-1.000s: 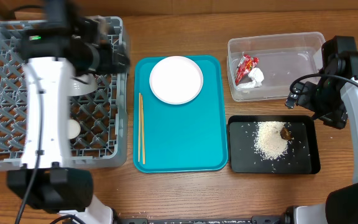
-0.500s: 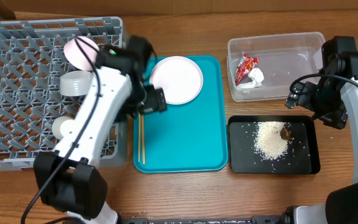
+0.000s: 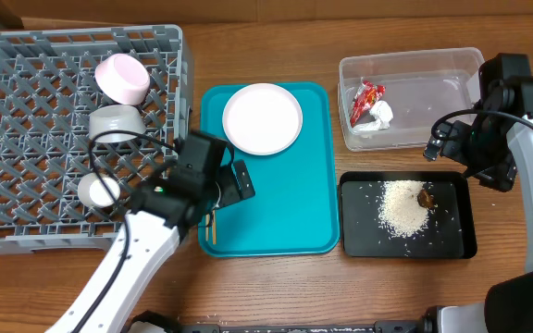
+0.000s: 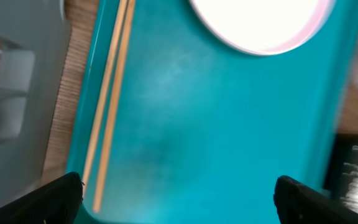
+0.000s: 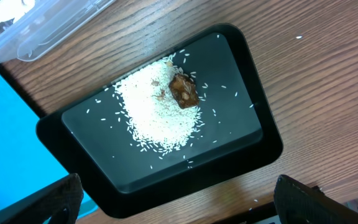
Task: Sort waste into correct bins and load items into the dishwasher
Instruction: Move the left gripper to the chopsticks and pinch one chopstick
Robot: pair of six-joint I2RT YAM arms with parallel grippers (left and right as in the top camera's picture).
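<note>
The grey dishwasher rack (image 3: pixel 26 139) at left holds a pink bowl (image 3: pixel 123 79), a grey bowl (image 3: pixel 114 123) and a small white dish (image 3: pixel 97 191). On the teal tray (image 3: pixel 276 203) lie the white plate (image 3: pixel 262 118) and the chopsticks (image 4: pixel 110 106) by its left rim. My left gripper (image 3: pixel 240 180) hovers open and empty over the tray (image 4: pixel 216 137), just right of the chopsticks. The clear tub (image 3: pixel 452 83) holds the red wrapper (image 3: pixel 366 98) and the tissue (image 3: pixel 381 113). The black tray (image 3: pixel 354 222) holds rice (image 5: pixel 157 112) and a brown scrap (image 5: pixel 184 91). My right gripper (image 5: pixel 179 208) is open and empty above the black tray's edge.
The left arm lies across the rack's front right corner and the teal tray's left rim, hiding part of the chopsticks from overhead. Bare wooden table (image 3: pixel 266 277) runs along the front and between tray and bins. The right arm stands at the table's right edge.
My left arm swung off the rack, rightward and toward the front, and now sits over the teal tray's left side. The right arm has not moved.
</note>
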